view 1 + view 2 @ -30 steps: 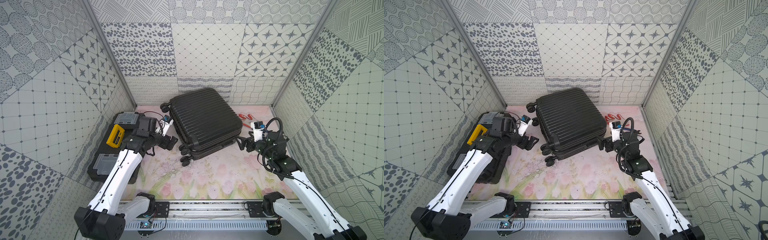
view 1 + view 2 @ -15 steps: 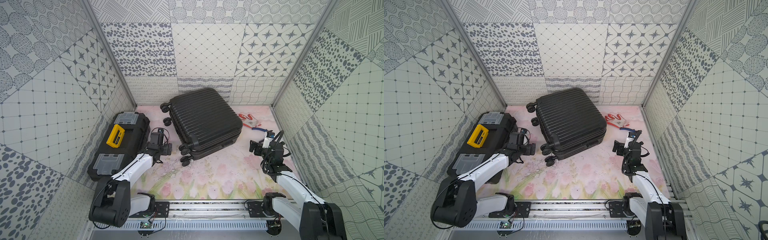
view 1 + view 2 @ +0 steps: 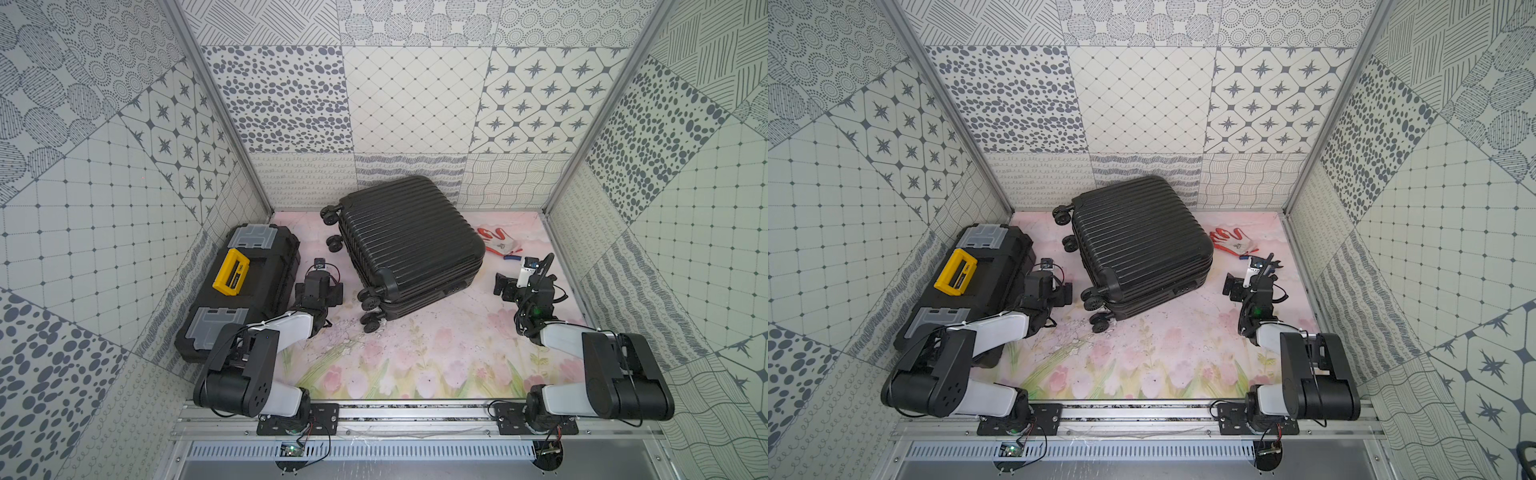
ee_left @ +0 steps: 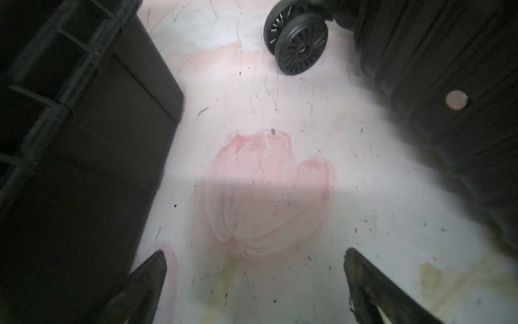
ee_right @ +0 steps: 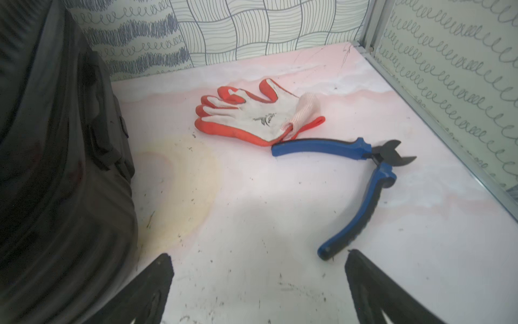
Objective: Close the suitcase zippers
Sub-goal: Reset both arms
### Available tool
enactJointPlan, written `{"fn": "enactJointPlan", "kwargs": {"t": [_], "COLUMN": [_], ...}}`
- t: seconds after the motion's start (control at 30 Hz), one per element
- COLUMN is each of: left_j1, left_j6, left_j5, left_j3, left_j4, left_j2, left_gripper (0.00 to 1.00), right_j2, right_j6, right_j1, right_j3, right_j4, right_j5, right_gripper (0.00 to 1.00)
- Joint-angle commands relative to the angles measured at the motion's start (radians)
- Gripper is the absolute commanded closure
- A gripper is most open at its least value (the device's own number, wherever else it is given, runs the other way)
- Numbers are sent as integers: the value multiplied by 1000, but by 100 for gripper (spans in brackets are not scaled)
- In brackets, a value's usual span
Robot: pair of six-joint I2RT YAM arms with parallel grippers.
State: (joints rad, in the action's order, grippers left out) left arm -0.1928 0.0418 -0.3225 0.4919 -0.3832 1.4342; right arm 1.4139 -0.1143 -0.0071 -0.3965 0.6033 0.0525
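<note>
On the left wrist camera I see the left pincer (image 4: 253,255) with its two black fingers spread wide apart over the bare pink-flowered counter (image 4: 252,112), with nothing between them. The black plastic toolbox (image 4: 84,140) stands on one side of it. The small black ribbed hard-shell suitcase (image 4: 448,112) is on the other side, with one of its black double spinner wheels (image 4: 300,47) ahead of the fingers.

On the right wrist camera the right pincer (image 5: 258,255) is spread just as wide and is also empty, low over the counter. The suitcase shell is close beside one finger. The end of a pair of blue-handled side cutters (image 5: 358,207) lies just beside the other, its handles splayed. The cutters' far handle touches a white knit glove with an orange-red coating (image 5: 252,115) near the back wall.

In both top views the suitcase (image 3: 409,237) (image 3: 1138,237) lies flat on one shell at the back middle of the counter. Its halves are together and its wheels are turned toward the toolbox. My arms sit folded low on either side, not touching the case. I cannot make out the zippers; they are too fine to see.
</note>
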Motion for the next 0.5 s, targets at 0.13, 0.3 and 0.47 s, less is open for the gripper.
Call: {"fn": "enactJointPlan", "kwargs": {"t": [0.13, 0.3, 0.47], "left_j1": [66, 100, 112], "left_j6": [48, 55, -38], "left_j5": [64, 124, 82], "left_j3": [5, -28, -71], "left_j4": [-150, -180, -287], "left_j2": [8, -21, -21], "left_gripper": [1, 1, 1], "right_j2": [91, 133, 134], "right_j6": [34, 46, 51], "right_j1": [2, 13, 16], "right_j3": [-7, 9, 3], "right_j4": [206, 264, 261], "right_j5": [-35, -33, -31], "right_gripper": [2, 2, 2]}}
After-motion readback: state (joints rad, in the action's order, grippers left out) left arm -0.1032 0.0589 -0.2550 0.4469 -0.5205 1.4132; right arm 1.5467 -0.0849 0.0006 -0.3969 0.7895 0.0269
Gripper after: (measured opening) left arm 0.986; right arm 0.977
